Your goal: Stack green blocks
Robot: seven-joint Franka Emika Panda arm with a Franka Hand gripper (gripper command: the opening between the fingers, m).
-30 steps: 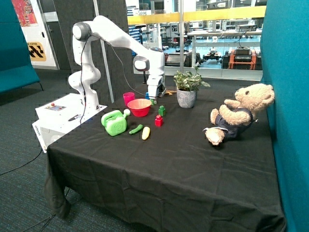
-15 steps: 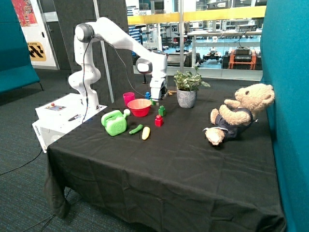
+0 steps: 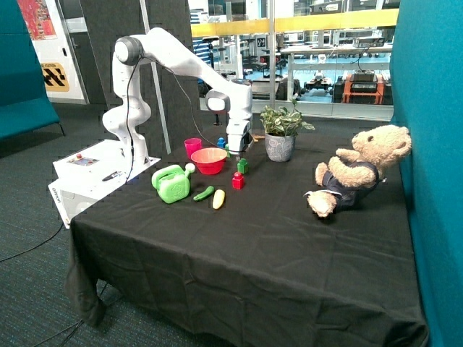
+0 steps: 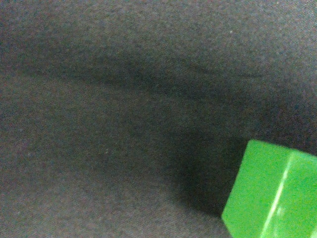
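- One white Franka arm reached over the black tablecloth (image 3: pixel 275 238), its gripper (image 3: pixel 237 148) hanging low behind the red bowl (image 3: pixel 209 160) and beside the plant pot (image 3: pixel 279 147).
- Whether the gripper was open, closed or holding anything could not be told from either view.
- Two green blocks could be counted across the views: one green block on the cloth (image 3: pixel 242 165) stood between the bowl and the plant pot, just in front of the gripper; the wrist view showed a second green block (image 4: pixel 271 196) close to the camera over the dark cloth, only one corner of it in sight.
- The two blocks were apart, so no stack stood yet.
- One red brick (image 3: pixel 237 180) sat near the front of the green one, and one blue brick (image 3: pixel 221 142) peeked out behind the bowl.
- One pink cup (image 3: pixel 192 147) stood behind the bowl.
- One light-green watering can (image 3: pixel 171 183) rested on the cloth in front of the bowl.
- Beside the can lay one green toy vegetable (image 3: pixel 203 194) and one yellow one (image 3: pixel 218 199), close together.
- One teddy bear (image 3: pixel 354 172) sat well apart from the rest, against the teal wall.
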